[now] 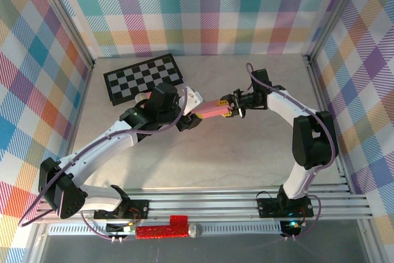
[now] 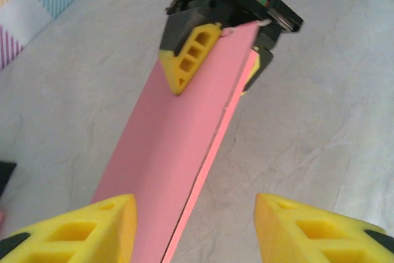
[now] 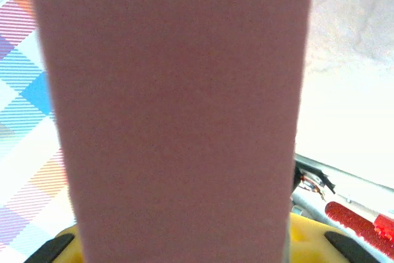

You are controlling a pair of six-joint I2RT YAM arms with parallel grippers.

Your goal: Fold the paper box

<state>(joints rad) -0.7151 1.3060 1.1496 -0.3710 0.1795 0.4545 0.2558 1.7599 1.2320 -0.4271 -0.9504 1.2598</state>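
Seemingly folded flat, long pink paper box (image 2: 178,152)

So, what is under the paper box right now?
Grey table shows beside the paper box, whose far end the right gripper clamps. The table strip directly beneath the card is covered.

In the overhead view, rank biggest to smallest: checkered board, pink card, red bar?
Largest: black-and-white checkered board. Then red ridged bar and salmon-pink paper box, about alike, so unranked.
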